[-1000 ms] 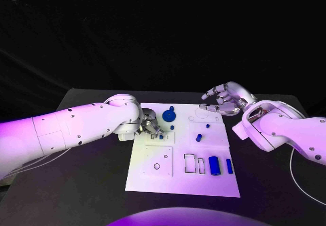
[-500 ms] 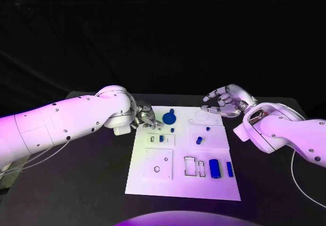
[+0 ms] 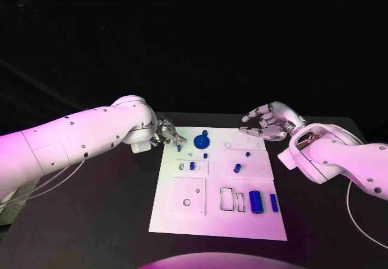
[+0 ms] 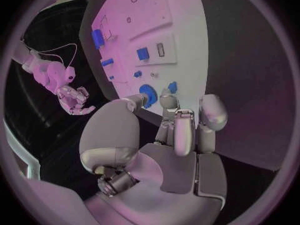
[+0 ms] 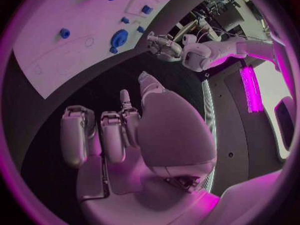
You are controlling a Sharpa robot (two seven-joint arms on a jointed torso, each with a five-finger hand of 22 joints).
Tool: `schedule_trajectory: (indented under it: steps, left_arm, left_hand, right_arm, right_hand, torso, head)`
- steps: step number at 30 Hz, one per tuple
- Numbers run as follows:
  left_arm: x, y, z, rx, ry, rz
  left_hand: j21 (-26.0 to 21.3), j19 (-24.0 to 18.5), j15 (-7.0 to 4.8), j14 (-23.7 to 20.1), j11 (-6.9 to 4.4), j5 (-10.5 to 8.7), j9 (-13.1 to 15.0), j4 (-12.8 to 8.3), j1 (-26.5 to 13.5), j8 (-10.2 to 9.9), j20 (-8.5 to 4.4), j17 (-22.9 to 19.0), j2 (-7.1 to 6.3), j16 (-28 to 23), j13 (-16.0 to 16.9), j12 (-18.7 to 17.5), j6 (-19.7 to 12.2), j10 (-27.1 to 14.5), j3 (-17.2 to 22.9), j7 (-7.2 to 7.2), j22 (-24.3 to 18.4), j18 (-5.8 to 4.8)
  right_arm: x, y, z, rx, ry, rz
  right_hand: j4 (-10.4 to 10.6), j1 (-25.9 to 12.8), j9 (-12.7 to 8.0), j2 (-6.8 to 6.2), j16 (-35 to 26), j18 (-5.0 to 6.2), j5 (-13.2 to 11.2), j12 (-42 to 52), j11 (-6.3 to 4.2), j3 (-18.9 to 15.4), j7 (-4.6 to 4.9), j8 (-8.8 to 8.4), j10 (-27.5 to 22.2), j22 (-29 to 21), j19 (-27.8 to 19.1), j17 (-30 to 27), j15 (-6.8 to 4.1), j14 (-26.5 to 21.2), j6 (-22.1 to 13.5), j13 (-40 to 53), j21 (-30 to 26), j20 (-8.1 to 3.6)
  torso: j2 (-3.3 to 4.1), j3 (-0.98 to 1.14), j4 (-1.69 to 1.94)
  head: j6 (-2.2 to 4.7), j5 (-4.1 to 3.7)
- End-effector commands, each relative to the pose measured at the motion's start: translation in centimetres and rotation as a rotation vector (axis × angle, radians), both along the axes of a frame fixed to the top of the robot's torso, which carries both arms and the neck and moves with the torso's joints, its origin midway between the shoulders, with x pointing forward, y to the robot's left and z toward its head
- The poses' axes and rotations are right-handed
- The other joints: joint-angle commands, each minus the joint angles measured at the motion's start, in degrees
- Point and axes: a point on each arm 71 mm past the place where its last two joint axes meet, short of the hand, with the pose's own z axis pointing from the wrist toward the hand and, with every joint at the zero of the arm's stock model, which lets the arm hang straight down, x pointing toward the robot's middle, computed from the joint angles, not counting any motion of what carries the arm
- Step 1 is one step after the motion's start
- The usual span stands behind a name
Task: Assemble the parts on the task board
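Note:
The white task board lies in the middle of the black table. On it are a blue round disc, a small blue piece, a blue piece in a small slot, a blue peg, a blue cylinder and a blue bar. My left hand hovers at the board's far left corner, fingers loosely bent and holding nothing; the left wrist view shows its palm just short of the disc. My right hand hangs over the far right corner, fingers apart and empty.
Rectangular cut-outs and a square plate with a hole take up the board's near half. Black table surface surrounds the board on all sides. A thin cable trails under my left arm.
My left hand has drawn back from the small slot towards the board's far left corner, leaving the blue piece in the slot. The right hand has barely moved.

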Motion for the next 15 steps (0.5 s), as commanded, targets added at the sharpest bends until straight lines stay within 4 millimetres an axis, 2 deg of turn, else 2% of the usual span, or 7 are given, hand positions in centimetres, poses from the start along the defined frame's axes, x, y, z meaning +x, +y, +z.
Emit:
schedule_trajectory:
  steps: [1, 5, 6, 10, 15]
  left_arm:
    - [0.25, -0.1, -0.11, 0.028, 0.012, -0.025]
    - [0.57, -0.05, -0.24, 0.038, 0.015, -0.023]
    - [0.65, -0.07, -0.28, 0.041, 0.017, -0.023]
    - [0.88, -0.19, -0.49, 0.051, 0.022, -0.026]
    - [1.22, -0.43, -1.04, 0.069, 0.035, -0.031]
  left_hand:
    - [-0.33, -0.16, 0.34, 4.17, -0.01, 0.22, -0.08, 0.04, 0.43, -0.25, 0.26, 9.27, 0.07, -0.37, -0.06, -0.34, -0.31, -0.28, -0.43, 0.29, -0.1, -0.59]
    - [-0.33, -0.16, 0.34, 4.17, -0.01, 0.22, -0.08, 0.04, 0.43, -0.25, 0.26, 9.27, 0.07, -0.37, -0.06, -0.34, -0.31, -0.28, -0.43, 0.29, -0.1, -0.59]
    - [-0.33, -0.16, 0.34, 4.17, -0.01, 0.22, -0.08, 0.04, 0.43, -0.25, 0.27, 9.27, 0.07, -0.37, -0.06, -0.34, -0.31, -0.28, -0.43, 0.29, -0.1, -0.59]
    - [-0.35, -0.19, 0.4, 4.14, 0.05, 0.21, -0.19, 0.05, 0.52, -0.36, 0.32, 9.21, 0.18, -0.4, -0.02, -0.3, -0.3, -0.31, -0.51, 0.34, -0.11, -0.58]
    - [-0.39, -0.23, 0.43, 4.11, 0.07, 0.21, -0.25, 0.02, 0.63, -0.41, 0.36, 9.13, 0.25, -0.44, -0.12, -0.35, -0.27, -0.4, -0.55, 0.36, -0.17, -0.57]
  right_arm:
    - [-0.05, 0.13, 0.03, 0.0, -0.008, 0.012]
    - [-0.06, 0.14, 0.04, 0.0, -0.009, 0.012]
    - [-0.06, 0.14, 0.04, 0.0, -0.009, 0.012]
    - [-0.08, 0.17, 0.05, 0.001, -0.009, 0.013]
    - [-0.12, 0.22, 0.05, 0.001, -0.009, 0.014]
  right_hand:
    - [0.11, -0.48, 0.07, -0.07, -0.19, 0.43, -0.12, -0.32, -0.1, 0.17, -0.07, 0.29, -0.15, 8.19, 0.67, 9.93, -0.3, 4.91, -0.02, 5.94, -0.23, -0.33]
    - [0.07, -0.54, 0.08, -0.04, -0.23, 0.45, -0.1, -0.35, -0.11, 0.2, -0.08, 0.33, -0.17, 8.12, 0.62, 9.82, -0.31, 4.89, -0.06, 5.91, -0.34, -0.34]
    - [0.07, -0.54, 0.08, -0.04, -0.23, 0.45, -0.1, -0.35, -0.11, 0.2, -0.08, 0.33, -0.17, 8.12, 0.62, 9.82, -0.31, 4.89, -0.06, 5.91, -0.34, -0.34]
    - [0.07, -0.54, 0.08, -0.04, -0.23, 0.45, -0.1, -0.35, -0.11, 0.2, -0.08, 0.33, -0.17, 8.12, 0.62, 9.82, -0.31, 4.89, -0.06, 5.91, -0.34, -0.34]
    - [0.07, -0.54, 0.08, -0.04, -0.23, 0.45, -0.1, -0.35, -0.11, 0.2, -0.08, 0.33, -0.17, 8.12, 0.62, 9.82, -0.31, 4.89, -0.06, 5.91, -0.34, -0.34]
  torso:
    - [0.05, -0.01, -0.05]
    - [0.09, -0.04, -0.06]
    - [-0.01, 0.02, -0.03]
    - [-0.02, 0.05, -0.04]
    - [0.08, 0.0, -0.1]
  head:
    - [0.1, 0.19]
    - [0.03, 0.17]
    - [-0.07, 0.12]
    - [-0.19, 0.11]
    - [-0.34, 0.05]
